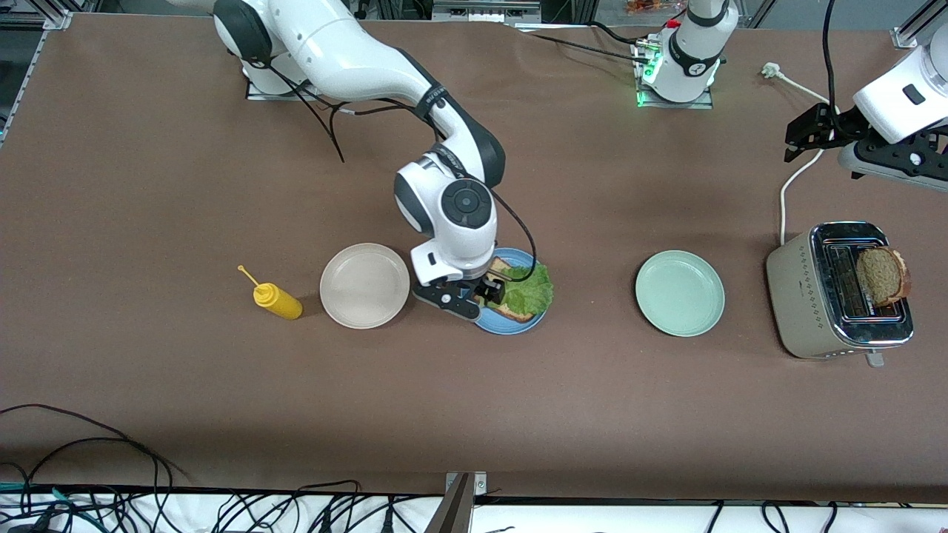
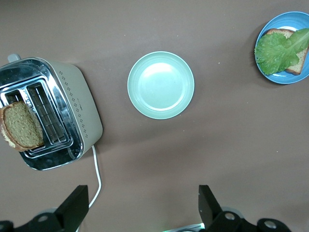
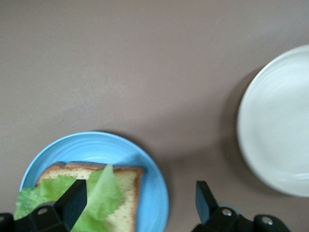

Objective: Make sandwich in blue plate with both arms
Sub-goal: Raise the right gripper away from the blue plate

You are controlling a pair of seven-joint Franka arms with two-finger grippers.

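- The blue plate (image 1: 527,323) is set near the middle of the table, between the cream-white plate (image 1: 364,286) and the mint-green plate (image 1: 680,293).
- One slice of white bread (image 1: 516,312) is laid on the blue plate, and a ruffled green lettuce leaf (image 1: 527,291) is spread over it; no second slice is seen on top.
- The right gripper (image 1: 485,290) is held low over the blue plate, at the edge toward the cream-white plate; its fingers are spread wide and nothing is gripped between them.
- In the right wrist view, the two black fingers (image 3: 71,203) are seen well apart, with the lettuce (image 3: 91,195) and bread (image 3: 124,193) on the blue plate (image 3: 149,179) beneath one of them.
- The left gripper (image 1: 803,139) is held up in the air at the left arm's end of the table, over bare tabletop; the arm waits there with fingers wide apart and empty.
- A toaster (image 1: 796,296) stands at the left arm's end, nearer to the front camera than the power cord (image 1: 796,178) that runs from it.
- A slice of brown bread (image 1: 883,276) sticks up out of one toaster slot.
- A yellow squeeze bottle (image 1: 277,300) lies on its side beside the cream-white plate, toward the right arm's end.
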